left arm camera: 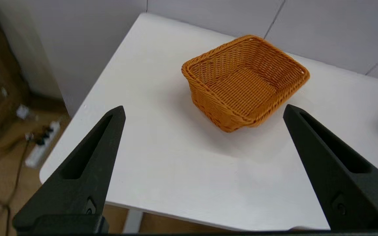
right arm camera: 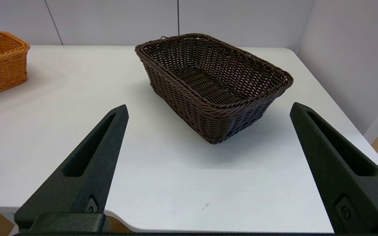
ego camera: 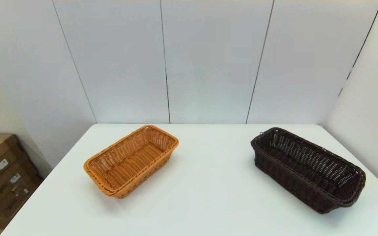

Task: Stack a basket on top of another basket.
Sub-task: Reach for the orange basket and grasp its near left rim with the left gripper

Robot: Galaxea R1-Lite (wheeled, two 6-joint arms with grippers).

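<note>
The dark brown basket (ego camera: 308, 168) sits empty on the right side of the white table (ego camera: 208, 196), angled with one end toward the back; it also fills the right wrist view as the dark brown basket (right arm camera: 213, 85). The orange-tan basket (ego camera: 131, 160) rests empty on the left side, and shows as the orange-tan basket (left arm camera: 244, 82) in the left wrist view. My right gripper (right arm camera: 208, 109) is open, held back from the table's near edge, well short of the dark basket. My left gripper (left arm camera: 203, 109) is open too, back off the near left corner. Neither arm appears in the head view.
White wall panels close the back and right of the table. Cardboard boxes (ego camera: 2, 173) stand on the floor to the left, with a power strip (left arm camera: 41, 147) and cables on the floor there. The orange-tan basket's end (right arm camera: 0, 62) shows at the right wrist view's edge.
</note>
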